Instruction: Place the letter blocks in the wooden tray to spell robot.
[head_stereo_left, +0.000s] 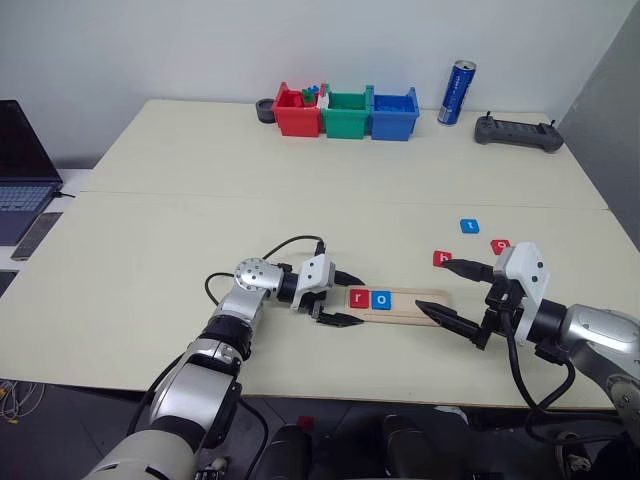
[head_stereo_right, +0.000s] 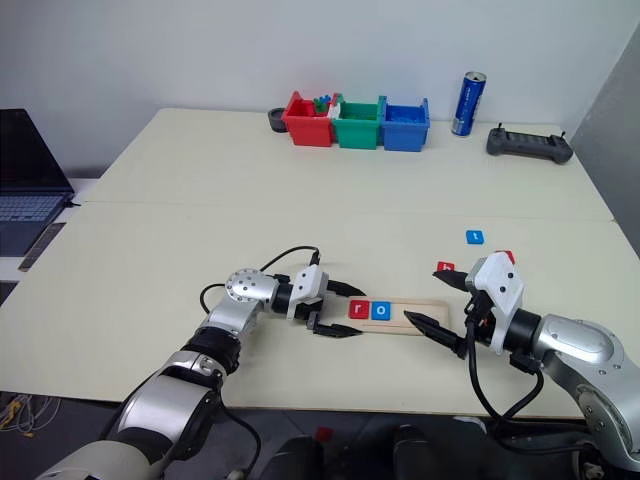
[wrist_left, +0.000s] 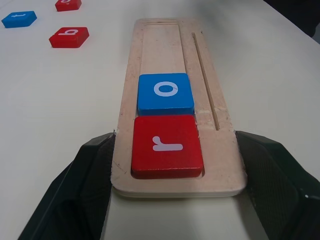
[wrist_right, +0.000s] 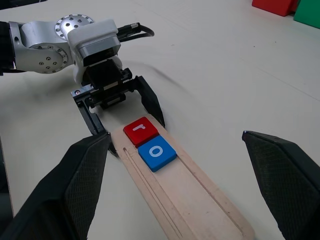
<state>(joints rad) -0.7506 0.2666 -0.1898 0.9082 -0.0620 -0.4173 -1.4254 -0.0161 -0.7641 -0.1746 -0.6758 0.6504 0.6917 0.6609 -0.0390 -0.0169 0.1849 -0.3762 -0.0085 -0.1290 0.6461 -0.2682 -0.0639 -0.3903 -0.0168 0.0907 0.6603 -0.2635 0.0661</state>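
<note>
1. Head view: the left hand (head_stereo_left: 337, 297) grips the tray (head_stereo_left: 415, 303) by its near end, one finger on each long edge. The right hand (head_stereo_left: 453, 292) hangs released over the far end.
2. Left wrist view: r (wrist_left: 167, 145) and o (wrist_left: 165, 92) sit seated in the groove; b (wrist_left: 69, 36) lies loose on the desk (wrist_left: 60, 100).
3. Right wrist view: the tiles look light, stiff and smooth; pinch them by opposite edges.

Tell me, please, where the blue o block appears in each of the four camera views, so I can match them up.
Left eye view: blue o block in the wooden tray, low centre.
Right eye view: same block, low centre.
Left wrist view: mid-picture, beyond the red r block.
Right wrist view: centre, next to the r.
Shared landmark: the red r block touching it.
</note>
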